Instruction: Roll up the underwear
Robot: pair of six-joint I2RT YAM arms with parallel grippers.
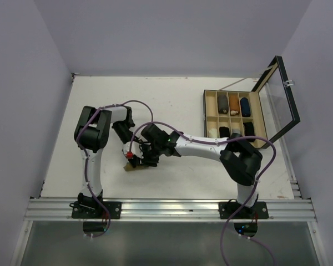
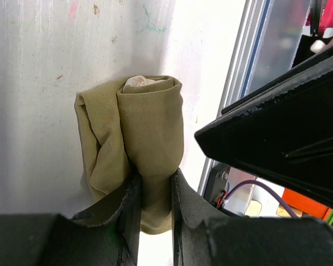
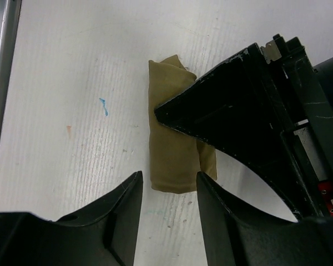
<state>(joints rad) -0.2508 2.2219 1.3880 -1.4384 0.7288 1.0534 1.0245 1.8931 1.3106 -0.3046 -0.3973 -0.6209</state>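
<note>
Your left gripper point(image 2: 155, 188) pinches the rolled olive-tan underwear point(image 2: 150, 127); your right gripper point(image 3: 167, 185) hovers above, fingers spread. Rolling looks nearly done; next, tuck the loose fold.

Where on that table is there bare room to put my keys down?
Bare table lies along the back wall, left of the compartment box, and in front of that box. Crowded near the front, where the left gripper and right gripper meet at the olive-tan underwear.

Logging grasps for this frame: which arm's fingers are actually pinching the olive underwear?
The left gripper: it is shut on the olive underwear, pinching the roll's end. The right gripper is open, its fingers straddling the roll without closing.
</note>
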